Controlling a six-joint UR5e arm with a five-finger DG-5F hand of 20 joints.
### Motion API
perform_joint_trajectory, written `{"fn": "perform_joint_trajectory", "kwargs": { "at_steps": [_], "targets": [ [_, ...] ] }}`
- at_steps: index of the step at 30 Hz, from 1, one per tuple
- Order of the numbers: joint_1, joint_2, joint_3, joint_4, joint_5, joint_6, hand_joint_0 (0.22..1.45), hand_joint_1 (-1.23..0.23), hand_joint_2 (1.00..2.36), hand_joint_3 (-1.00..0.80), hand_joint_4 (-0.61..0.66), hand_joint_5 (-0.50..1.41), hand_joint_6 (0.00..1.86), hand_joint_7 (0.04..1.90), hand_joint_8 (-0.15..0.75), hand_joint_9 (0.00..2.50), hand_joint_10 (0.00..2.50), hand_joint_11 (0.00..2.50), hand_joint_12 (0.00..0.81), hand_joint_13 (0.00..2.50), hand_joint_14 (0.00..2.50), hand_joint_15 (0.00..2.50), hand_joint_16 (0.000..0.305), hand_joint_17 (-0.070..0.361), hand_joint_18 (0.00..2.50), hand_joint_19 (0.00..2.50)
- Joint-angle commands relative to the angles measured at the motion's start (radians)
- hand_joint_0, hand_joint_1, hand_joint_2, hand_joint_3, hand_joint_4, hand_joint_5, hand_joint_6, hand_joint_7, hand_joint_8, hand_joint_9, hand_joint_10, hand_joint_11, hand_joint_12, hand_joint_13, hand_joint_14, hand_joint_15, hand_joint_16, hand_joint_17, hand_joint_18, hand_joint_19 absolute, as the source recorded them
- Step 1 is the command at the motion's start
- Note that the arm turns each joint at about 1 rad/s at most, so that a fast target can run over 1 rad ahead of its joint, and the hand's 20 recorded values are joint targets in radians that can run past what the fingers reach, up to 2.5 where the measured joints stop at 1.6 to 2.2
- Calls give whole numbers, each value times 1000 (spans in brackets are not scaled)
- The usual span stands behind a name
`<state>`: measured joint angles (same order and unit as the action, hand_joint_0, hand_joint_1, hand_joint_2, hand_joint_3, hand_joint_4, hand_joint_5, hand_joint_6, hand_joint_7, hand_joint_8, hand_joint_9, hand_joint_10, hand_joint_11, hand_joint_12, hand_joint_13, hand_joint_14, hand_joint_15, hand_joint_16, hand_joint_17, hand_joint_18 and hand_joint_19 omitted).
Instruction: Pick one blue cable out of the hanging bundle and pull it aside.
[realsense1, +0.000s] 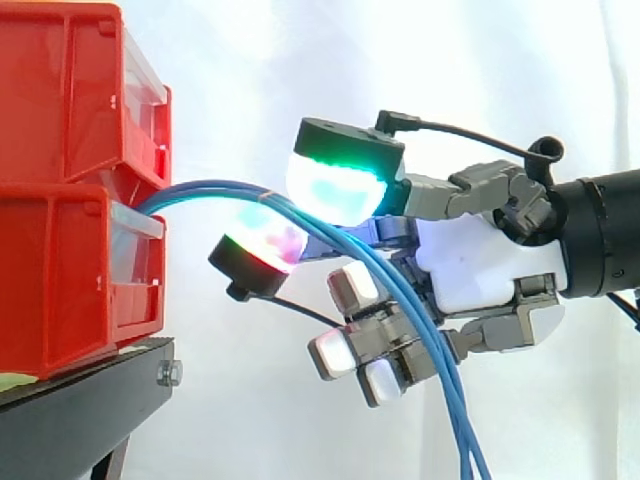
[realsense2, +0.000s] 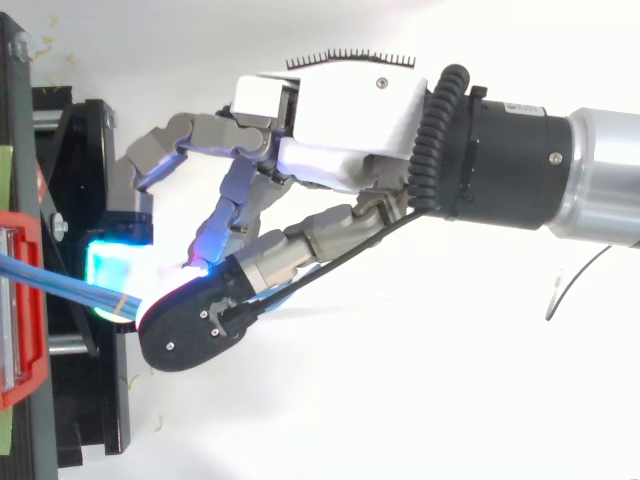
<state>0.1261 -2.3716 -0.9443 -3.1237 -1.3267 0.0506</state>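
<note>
**Item:** bundle of thin blue cables (realsense1: 200, 186). It issues from between two stacked red plastic bins (realsense1: 60, 150) on a black stand (realsense1: 80, 410), arches rightward, then hangs down past the palm. Backdrop is a white curtain (realsense1: 250, 60).

**Item:** robot hand (realsense1: 470, 260), at the right. Two fingers (realsense1: 340, 185) meet on the arch just beyond the bins, green-glowing pad above and red-glowing pad below, pinching blue strands between them. The number of strands caught cannot be told. The other fingers are curled underneath, and the hanging run crosses in front of them.

**Judged purpose:** the grip is taken near the bins so that a sideways pull parts the held length from the rest.
</note>
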Motion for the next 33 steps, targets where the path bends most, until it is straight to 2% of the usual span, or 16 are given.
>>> {"fn": "perform_joint_trajectory", "kwargs": {
  "at_steps": [1,4,6,16,24,28,33],
  "targets": [
    [0,0,-1,1,0,0,775,-998,1000,-500,-324,-56,919,891,181,1275,24,540,291,971,24,557,40,89,844,695],
    [0,0,1,1,1,0,788,-1017,1000,-500,-413,-50,918,891,132,1321,21,498,264,987,23,544,36,80,848,690],
    [0,0,1,1,0,0,789,-1019,1000,-500,-424,-49,919,877,124,1333,21,498,262,990,25,549,35,79,851,689],
    [0,0,-1,-4,0,0,657,-1002,1000,-500,-200,-47,901,836,161,1301,24,508,286,979,26,565,37,83,845,706],
    [-3,0,-1,-6,-2,0,530,-933,1000,-500,-182,-44,876,874,167,1321,20,481,304,989,23,561,41,91,859,721],
    [-2,0,-1,-4,-2,0,474,-849,1000,-500,-184,-39,860,851,172,1338,19,463,321,1007,24,552,46,103,887,707],
    [-2,0,-1,-6,0,0,486,-742,1000,-500,-204,-33,841,878,167,1346,22,463,320,1010,24,556,45,102,879,727]
  ]
}}
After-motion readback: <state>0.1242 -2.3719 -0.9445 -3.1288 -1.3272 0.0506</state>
